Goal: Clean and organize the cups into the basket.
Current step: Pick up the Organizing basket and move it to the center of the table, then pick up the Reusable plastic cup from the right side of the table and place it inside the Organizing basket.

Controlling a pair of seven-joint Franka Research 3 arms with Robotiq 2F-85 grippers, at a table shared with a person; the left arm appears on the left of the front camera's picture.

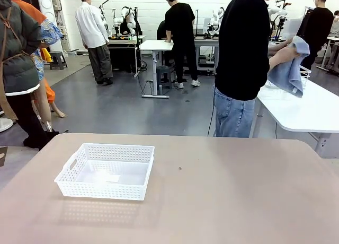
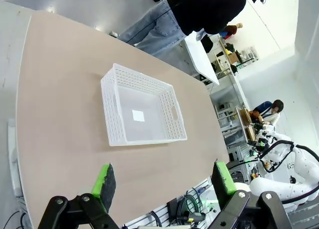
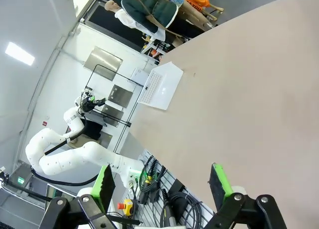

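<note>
Basket (image 1: pixel 100 190) sits empty, lower left of the front view. Left gripper (image 2: pixel 164 181) and right gripper (image 3: pixel 162 184) both hang released, grasping nothing. Person's hands (image 1: pixel 282 52) work a blue cloth (image 1: pixel 290 71) at upper right, so probably the cleaning step; next move needs a cup within reach.

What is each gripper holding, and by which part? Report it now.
Nothing: the left gripper and right gripper both stand open and empty. The person's hands clutch a blue cloth, bunched at its top.
</note>
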